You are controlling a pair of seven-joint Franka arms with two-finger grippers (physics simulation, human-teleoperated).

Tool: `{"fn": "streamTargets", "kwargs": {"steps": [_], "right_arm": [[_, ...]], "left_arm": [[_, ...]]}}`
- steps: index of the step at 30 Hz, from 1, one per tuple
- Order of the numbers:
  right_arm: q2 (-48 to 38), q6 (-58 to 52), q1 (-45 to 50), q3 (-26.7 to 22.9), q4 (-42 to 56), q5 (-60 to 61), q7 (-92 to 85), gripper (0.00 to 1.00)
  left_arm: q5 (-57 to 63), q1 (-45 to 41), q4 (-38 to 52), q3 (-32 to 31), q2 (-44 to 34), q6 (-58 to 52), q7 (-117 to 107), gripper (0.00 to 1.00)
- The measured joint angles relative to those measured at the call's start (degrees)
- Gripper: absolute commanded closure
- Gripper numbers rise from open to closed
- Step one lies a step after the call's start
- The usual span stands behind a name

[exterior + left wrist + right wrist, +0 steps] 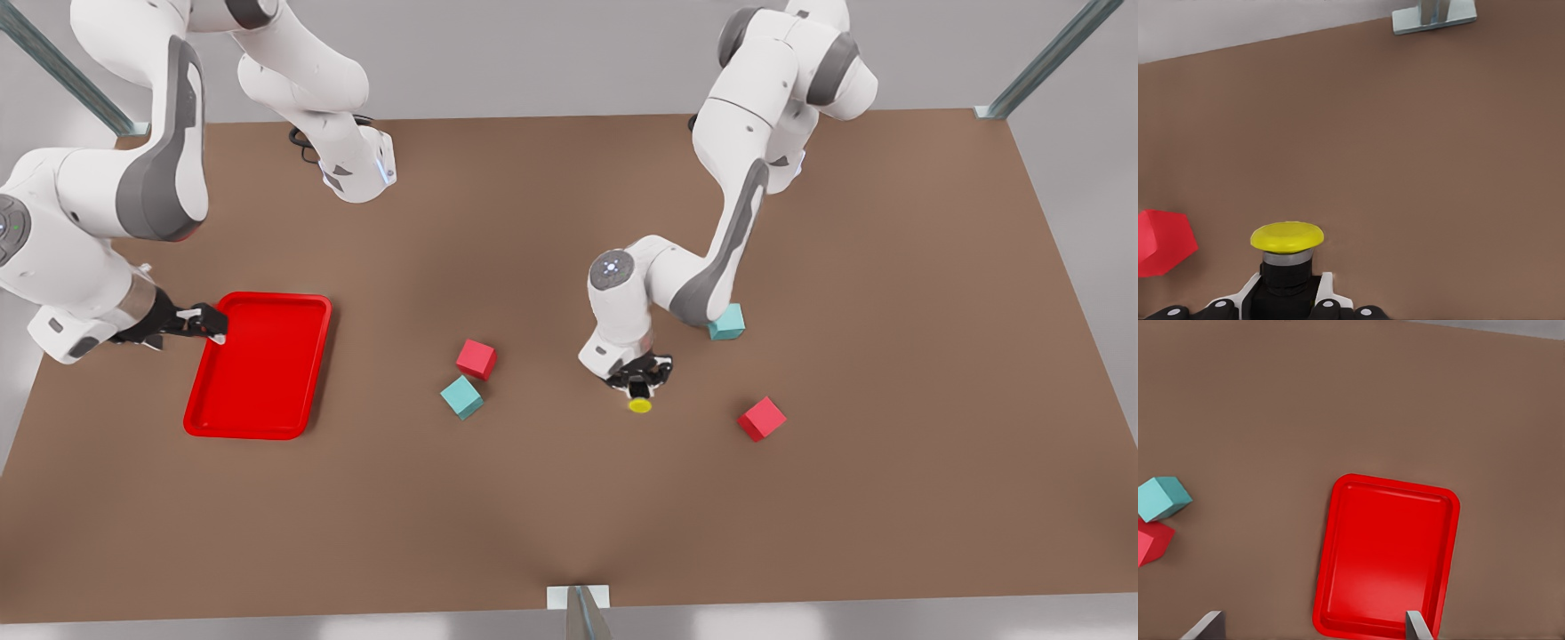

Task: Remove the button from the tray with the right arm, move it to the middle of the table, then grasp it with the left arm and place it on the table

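From the front, the left gripper (638, 384) pinches the tiny yellow-capped black button (639, 404) low over the middle of the matte brown table (889, 373). Left wrist view: its black body sits between the fingers (1326, 301). Right wrist view: the right gripper's (1315, 628) fingers spread wide, above the bright red tray (1386, 557).

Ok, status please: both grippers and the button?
Left gripper shut on button, mid-table. Right gripper open beside tray, waiting. Red cube nearby, not blocking.
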Motion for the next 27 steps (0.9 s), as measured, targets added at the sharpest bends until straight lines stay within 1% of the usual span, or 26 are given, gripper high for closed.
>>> {"fn": "streamTargets", "kwargs": {"steps": [3, 6, 11, 14, 17, 22, 27], "right_arm": [[0.09, 0.03, -0.28, -0.04, 0.11, -0.07, -0.32, 0.00], [0.07, 0.01, -0.17, -0.04, 0.12, -0.11, -0.55, 0.00], [0.06, -0.01, -0.17, -0.04, 0.10, -0.17, -0.86, 0.00], [0.03, -0.01, -0.22, -0.04, 0.10, -0.21, -1.01, 0.00], [0.05, -0.02, -0.22, -0.04, 0.10, -0.25, -1.14, 0.00], [0.06, -0.02, -0.18, -0.04, 0.10, -0.27, -1.32, 0.00], [0.07, -0.02, -0.12, -0.04, 0.10, -0.28, -1.45, 0.00]], "left_arm": [[11.41, -1.95, 0.63, 0.03, 2.28, -12.51, -15.01, 0.53], [18.83, -4.06, 0.72, 0.06, 4.35, -22.79, -29.96, 0.53], [30.07, -5.95, 2.85, 0.03, 10.61, -32.32, -52.50, 0.53], [35.82, -6.60, 3.08, -0.03, 13.26, -35.06, -64.56, 0.53], [38.55, -6.67, 3.11, -0.05, 16.48, -35.59, -74.97, 0.53], [39.87, -6.48, 3.09, -0.05, 20.71, -34.08, -88.90, 0.53], [40.23, -6.39, 2.99, -0.05, 23.03, -32.39, -99.45, 0.53]]}}
